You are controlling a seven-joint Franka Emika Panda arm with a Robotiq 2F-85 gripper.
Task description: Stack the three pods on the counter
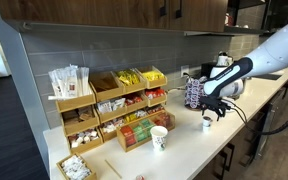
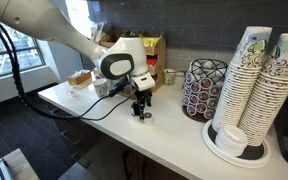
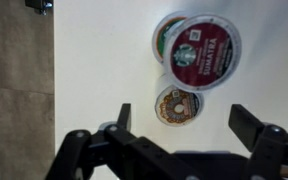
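In the wrist view three pods lie on the pale counter (image 3: 94, 60). A doughnut-label pod (image 3: 176, 104) sits between and just beyond my fingers. A larger-looking dark red and green pod (image 3: 204, 48) overlaps a third pod (image 3: 162, 33), apparently resting on it. My gripper (image 3: 184, 122) is open and empty above the doughnut pod. In both exterior views the gripper (image 1: 210, 116) (image 2: 141, 103) points down just over the counter (image 1: 194, 150) (image 2: 94, 105), and the pods (image 2: 142, 114) show only as small specks beneath it.
A wire pod holder (image 1: 194, 93) (image 2: 204, 90) stands close beside the gripper. A tiered wooden snack organiser (image 1: 109, 105) and a printed paper cup (image 1: 159, 138) are further along. Tall paper cup stacks (image 2: 259, 80) stand at one end. The counter's front edge (image 3: 52, 90) is near.
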